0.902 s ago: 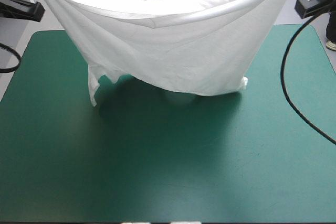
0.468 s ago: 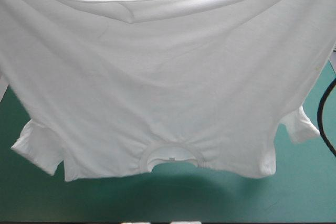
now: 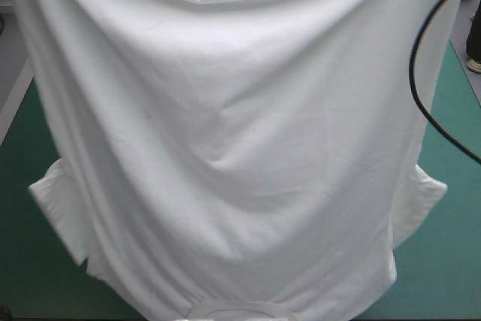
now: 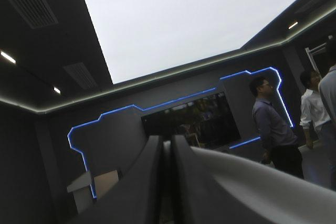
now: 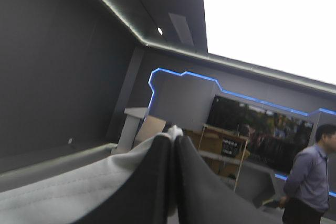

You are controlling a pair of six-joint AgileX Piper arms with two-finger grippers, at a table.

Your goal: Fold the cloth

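t-shirt [image 3: 225, 148] hangs lifted over the teal-green table [image 3: 451, 276], hem high, collar [image 3: 237, 310] low at the near edge, sleeves out to left and right. left gripper [image 4: 167, 149] and right gripper [image 5: 174, 136] each pinch the upper edge, clenched on the fabric. the step appears to be the spread before laying flat; next calls for lowering both corners evenly. only the wrist views show the grips, and only the high view shows most of the garment.
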